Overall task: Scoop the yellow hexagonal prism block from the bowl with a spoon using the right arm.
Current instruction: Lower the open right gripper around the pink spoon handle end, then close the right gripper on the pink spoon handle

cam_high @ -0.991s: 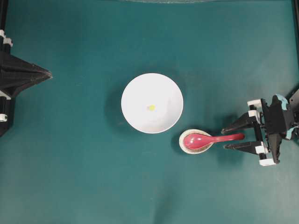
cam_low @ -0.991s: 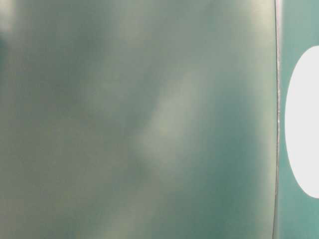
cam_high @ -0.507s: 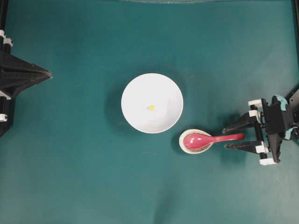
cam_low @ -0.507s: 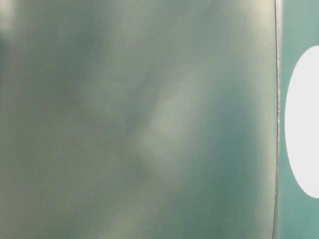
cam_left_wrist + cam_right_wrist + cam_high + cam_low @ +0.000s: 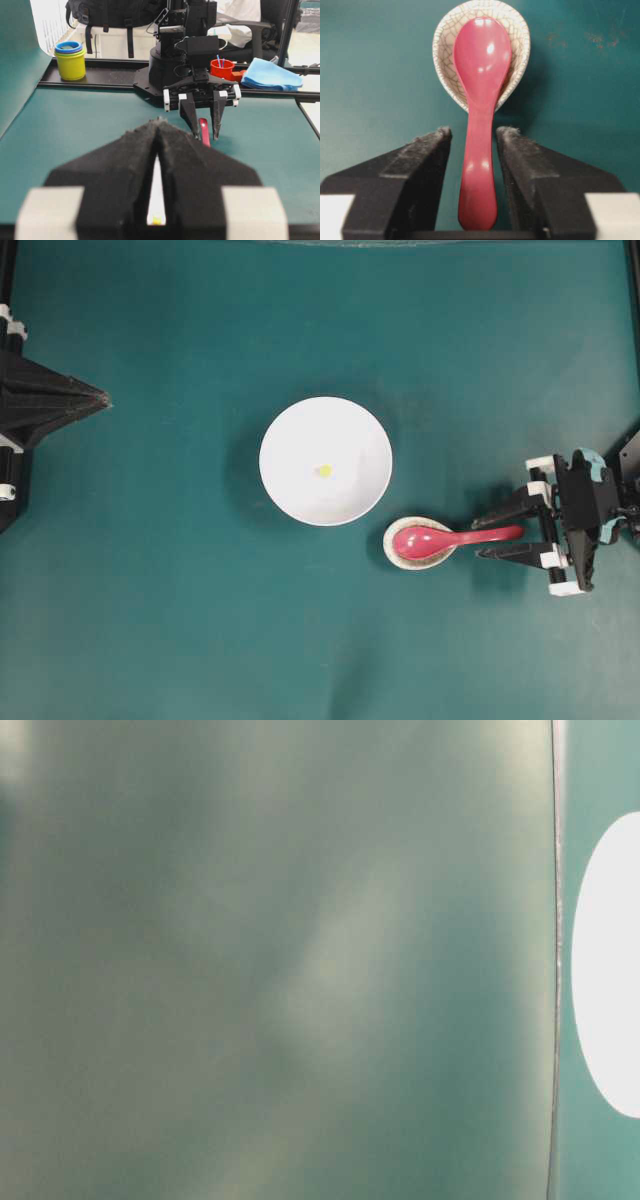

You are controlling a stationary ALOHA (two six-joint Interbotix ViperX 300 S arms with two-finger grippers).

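Spoon (image 5: 479, 115) handle lies lengthwise between the right hand's (image 5: 473, 145) fingers, which stand narrowly apart, not yet gripping; left hand (image 5: 156, 150) shut

The right arm (image 5: 600, 505), at the 3 o'clock edge of the overhead view, is seen as a black body ending in the right gripper (image 5: 483, 537), whose two pointed black fingers (image 5: 505, 507) are carried on white blocks, with teal-blue patches at its upper and outer sides. From the left wrist view, a round black base, a stacked black column and thin dark cables looped at 12 o'clock are shown. The left gripper (image 5: 100, 397), at 9 o'clock overhead, is made up of two matte, rough-textured black wedges tapering to a point, backed by white blocks.
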